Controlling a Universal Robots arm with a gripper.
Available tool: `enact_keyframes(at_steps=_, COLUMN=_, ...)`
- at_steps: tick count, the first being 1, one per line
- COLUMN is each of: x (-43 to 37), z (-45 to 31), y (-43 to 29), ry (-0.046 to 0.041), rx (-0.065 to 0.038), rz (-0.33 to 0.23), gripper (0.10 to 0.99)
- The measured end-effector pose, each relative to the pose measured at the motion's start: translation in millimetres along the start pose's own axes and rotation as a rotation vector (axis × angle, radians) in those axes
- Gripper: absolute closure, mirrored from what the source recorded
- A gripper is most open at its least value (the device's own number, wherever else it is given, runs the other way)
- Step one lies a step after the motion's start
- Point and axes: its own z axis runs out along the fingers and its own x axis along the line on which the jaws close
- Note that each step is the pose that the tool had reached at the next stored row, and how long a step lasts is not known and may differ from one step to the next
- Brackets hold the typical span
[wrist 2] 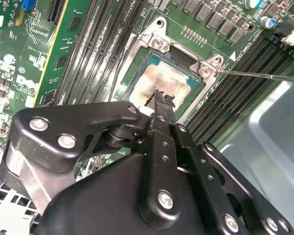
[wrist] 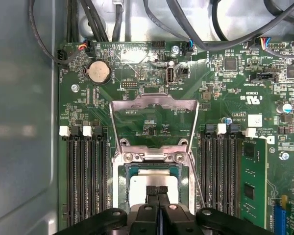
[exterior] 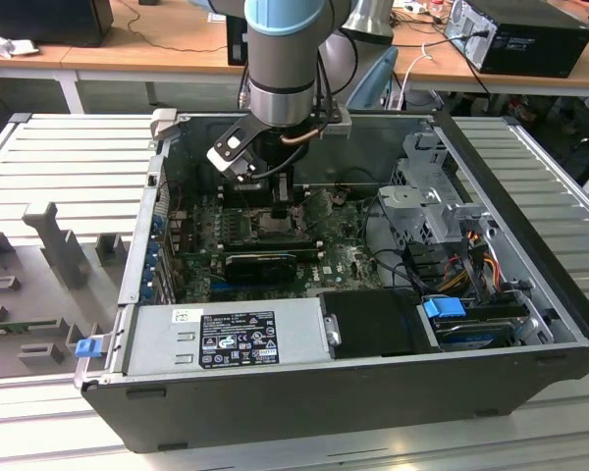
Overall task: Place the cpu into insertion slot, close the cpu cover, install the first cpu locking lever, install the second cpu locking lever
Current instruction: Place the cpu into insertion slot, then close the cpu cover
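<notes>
Pale beige-silver metal shows directly under the claw [wrist 2: 159, 96]. The cpu [wrist 2: 170, 81] lies flat in the insertion slot [wrist 2: 159, 43], and the claw's two black fingers, pressed together with no gap between them, rest their tips on its face.

In the first wrist view, just beyond the claw, the cpu cover [wrist: 154, 100] stands raised on its hinge. Its square window frames the green circuit board [wrist: 225, 83] behind it (so the chip is uncovered). Close beside the claw, a thin metal lever [wrist 2: 255, 74] runs away from one corner of the slot and passes over the long black memory slots [wrist 2: 235, 93].

In the exterior view the arm [exterior: 285, 59] reaches straight down into an open black computer case [exterior: 373, 392], with the claw low over the board. The case lies on a ribbed grey metal surface [exterior: 79, 147] that spreads out on both sides of the claw. Grey moulded fixtures [exterior: 54, 235] sit on that surface at the exterior view's left, well apart from the claw. Behind the arm stand wooden benches [exterior: 157, 54] strewn with cables. Another black computer box [exterior: 530, 34] rests on the bench at the exterior view's right.
</notes>
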Motion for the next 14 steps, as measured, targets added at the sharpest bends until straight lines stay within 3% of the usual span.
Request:
enact_keyframes(at_steps=7, x=0.3, z=-10.1, y=0.4, ry=0.0001, rx=0.0, rz=0.0, gripper=0.98)
enact_keyframes(at_steps=9, x=0.3, z=-10.0, y=8.9, ry=-0.0003, rx=0.005, rz=0.0, gripper=0.98)
enact_keyframes(at_steps=10, x=0.3, z=-10.3, y=9.0, ry=-0.0014, rx=0.005, rz=0.0, gripper=0.98)
enact_keyframes(at_steps=14, x=0.7, z=-24.7, y=9.5, ry=-0.0069, rx=0.004, rz=0.0, gripper=0.98)
